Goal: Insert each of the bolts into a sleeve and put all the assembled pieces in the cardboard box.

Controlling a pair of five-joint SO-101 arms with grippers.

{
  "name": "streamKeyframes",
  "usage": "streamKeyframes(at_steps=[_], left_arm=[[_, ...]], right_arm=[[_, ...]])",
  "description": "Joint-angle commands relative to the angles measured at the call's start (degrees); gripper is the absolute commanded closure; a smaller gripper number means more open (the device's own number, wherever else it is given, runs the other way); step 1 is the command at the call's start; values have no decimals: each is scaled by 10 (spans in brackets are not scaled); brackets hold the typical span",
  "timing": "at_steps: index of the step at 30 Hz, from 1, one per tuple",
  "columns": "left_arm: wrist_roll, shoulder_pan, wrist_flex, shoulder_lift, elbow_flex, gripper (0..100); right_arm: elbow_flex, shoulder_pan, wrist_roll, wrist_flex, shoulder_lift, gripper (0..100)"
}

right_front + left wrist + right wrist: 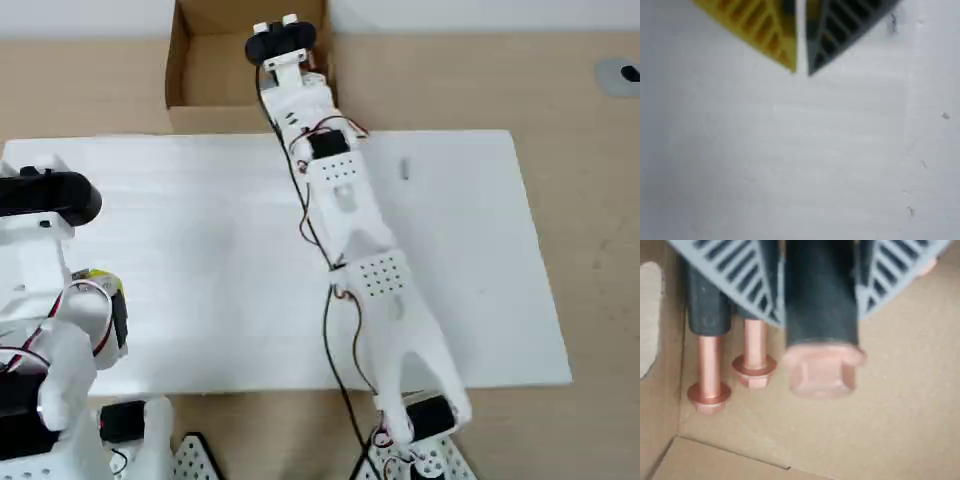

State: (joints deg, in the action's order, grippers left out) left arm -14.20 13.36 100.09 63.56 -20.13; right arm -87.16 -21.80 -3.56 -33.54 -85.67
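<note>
Sleeved bolt (821, 330) tight in right jaws over cardboard box (890, 410) floor, two more (709, 365) (754, 357) alongside; left jaws together above foam (790, 150).

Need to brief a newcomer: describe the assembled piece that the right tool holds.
Look at the cardboard box beyond the white board. Two sleeved copper bolts lie on its floor; the third piece, unlike them, is clamped in the right tool.

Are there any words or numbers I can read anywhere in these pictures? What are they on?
None can be read.
The cardboard box, the white board and the sleeved bolt in the right arm's fingers show no print.
The small grey mark on the board is too small to tell.
</note>
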Motion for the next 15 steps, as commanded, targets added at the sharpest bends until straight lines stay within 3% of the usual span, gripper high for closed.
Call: streamKeyframes(at_steps=[1, 9, 15], left_arm=[[2, 7, -4, -4, 23, 988], [1, 7, -4, -4, 23, 988], [1, 7, -3, 8, 28, 991]], right_arm=[[-66, 10, 5, -30, 12, 778], [-85, 3, 4, -145, 98, 792], [-85, 3, -25, -315, 238, 964]])
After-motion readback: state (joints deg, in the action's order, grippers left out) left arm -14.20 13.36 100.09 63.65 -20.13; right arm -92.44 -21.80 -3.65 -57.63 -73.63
